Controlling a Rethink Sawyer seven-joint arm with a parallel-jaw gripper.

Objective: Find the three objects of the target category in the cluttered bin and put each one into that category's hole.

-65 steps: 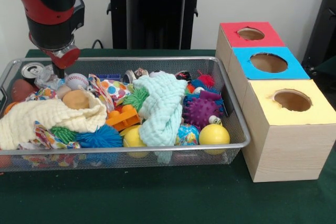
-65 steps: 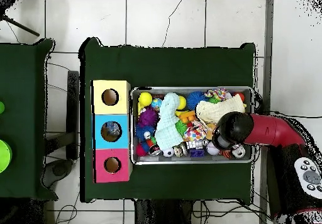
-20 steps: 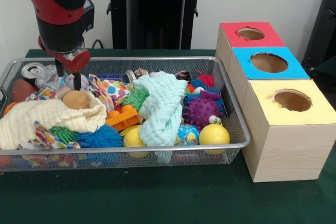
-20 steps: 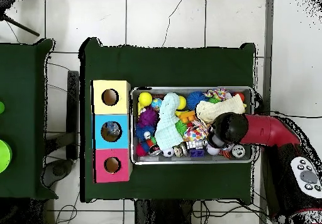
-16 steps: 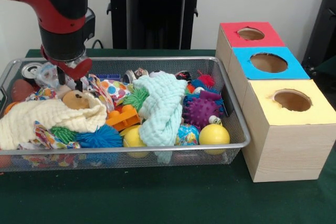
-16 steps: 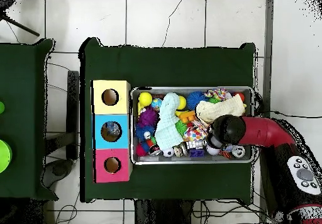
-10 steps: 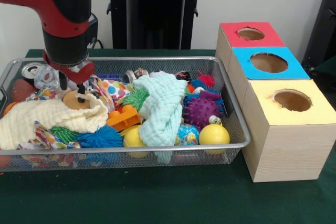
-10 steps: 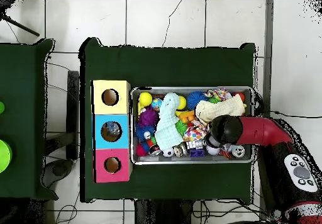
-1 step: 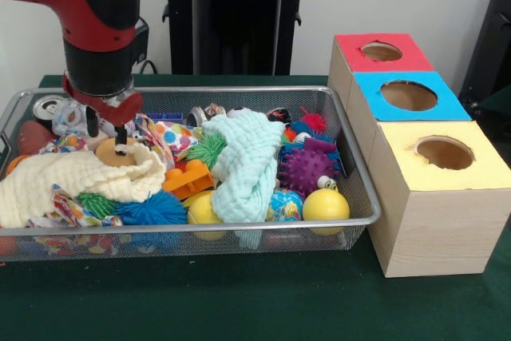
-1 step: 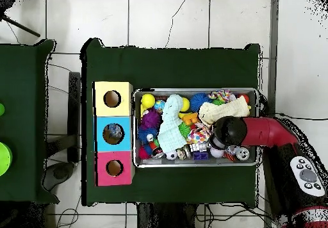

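Two fingers (image 9: 91, 122) spread, the right one over the tan ball (image 9: 114, 152), the left one off to its left, tips down at its top and not yet pinching. Gripper (image 9: 104, 128) sits over the bin's (image 9: 239, 93) far left part. Ball lies half-wrapped in the cream cloth (image 9: 72, 178), which curls round its near and right side.

Risks, as I judge them:
- Cloth snag. Right finger is touching or just beside the cloth's fold; closing may pinch cloth with the ball, and a lift would drag the cloth and spill toys over the rim.
- Shallow hold. Tips look high on a round ball; squeezing above its middle could squirt it down into the clutter.
- Neighbours. Baseball (image 9: 103, 124) and crinkled wrapper (image 9: 67, 117) sit just behind the gripper, can (image 9: 48, 106) in the far left corner; a sideways nudge shoves them.
- Wrong pick. Target category isn't shown, so I cannot tell if this ball counts, nor which hole suits it: red box (image 9: 382, 53), blue box (image 9: 408, 96) or yellow box (image 9: 444, 153), all well apart to the right.

Overhead, my arm (image 10: 272, 132) hides the ball.
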